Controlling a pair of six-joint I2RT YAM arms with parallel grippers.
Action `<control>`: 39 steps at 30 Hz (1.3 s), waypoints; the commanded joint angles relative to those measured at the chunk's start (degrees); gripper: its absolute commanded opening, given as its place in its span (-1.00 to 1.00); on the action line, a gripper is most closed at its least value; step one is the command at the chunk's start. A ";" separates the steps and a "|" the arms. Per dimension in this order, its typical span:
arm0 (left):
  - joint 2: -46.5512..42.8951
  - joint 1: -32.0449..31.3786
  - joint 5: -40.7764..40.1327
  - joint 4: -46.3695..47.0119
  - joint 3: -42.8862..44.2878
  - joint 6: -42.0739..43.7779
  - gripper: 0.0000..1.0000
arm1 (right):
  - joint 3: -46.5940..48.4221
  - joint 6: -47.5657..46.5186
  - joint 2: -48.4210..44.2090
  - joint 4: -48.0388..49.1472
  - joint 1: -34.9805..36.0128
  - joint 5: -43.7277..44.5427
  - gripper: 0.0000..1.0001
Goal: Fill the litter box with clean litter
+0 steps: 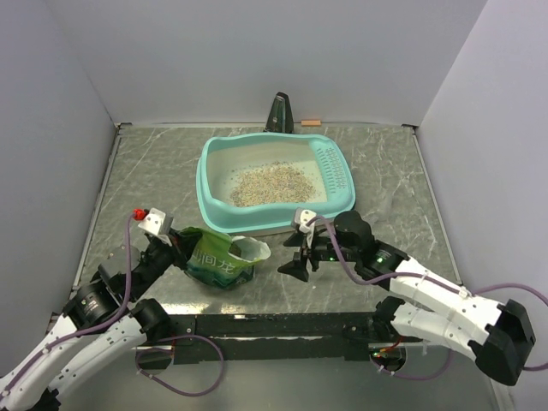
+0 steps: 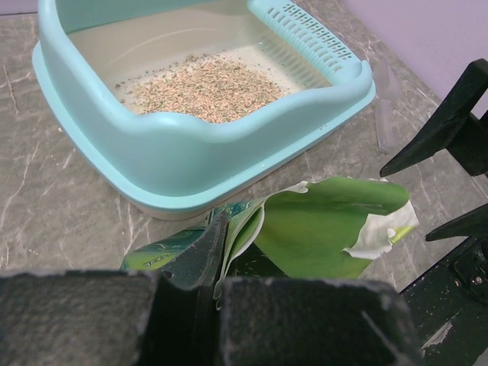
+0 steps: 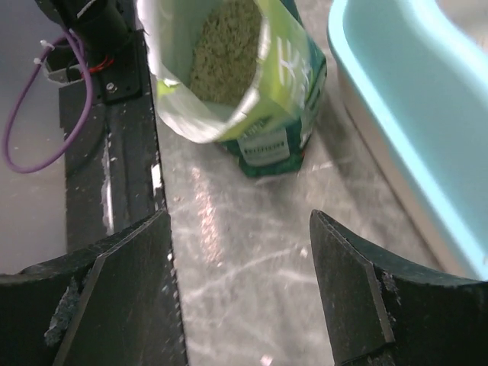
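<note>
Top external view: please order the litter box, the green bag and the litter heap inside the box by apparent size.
1. litter box, clearly largest
2. green bag
3. litter heap, only slightly smaller than the bag; those two are close

You have the teal litter box (image 1: pixel 205 184) at the far middle of the table (image 1: pixel 154 171), with a low heap of clean litter (image 1: pixel 272 184) inside it. Just near of it sits the green bag (image 1: pixel 218 261), with your left hand (image 1: pixel 175 248) at its left edge and your right hand (image 1: pixel 295 261) just to its right, apart from it.
</note>
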 commanded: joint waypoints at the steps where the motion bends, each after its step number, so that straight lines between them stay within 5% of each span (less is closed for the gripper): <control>1: -0.56 0.16 -2.48 5.75 4.36 -4.01 -0.98 | -0.07 -3.72 4.15 13.06 3.60 2.03 0.61; 22: -2.84 0.16 -4.23 3.56 3.04 -4.10 -0.98 | 4.14 -0.20 14.45 29.17 8.98 2.48 0.50; 26: -3.20 0.16 -4.76 3.03 3.30 -4.02 -0.98 | 4.15 0.06 14.63 29.08 8.98 2.38 -0.10; 27: -3.20 0.16 -4.94 2.86 3.30 -3.93 -0.98 | 4.14 0.06 14.54 28.82 8.98 2.65 -0.67; 28: -3.28 0.16 -5.03 2.77 3.30 -4.01 -0.99 | 4.49 0.06 14.62 27.52 9.06 3.08 -0.98; 34: -3.46 0.16 0.92 4.96 3.39 -3.84 -0.98 | 3.36 -1.25 8.31 23.47 8.37 9.06 -1.00; 39: 1.00 0.16 10.25 9.09 3.74 -3.32 -0.98 | 8.52 -2.75 0.22 8.48 2.13 7.49 -1.00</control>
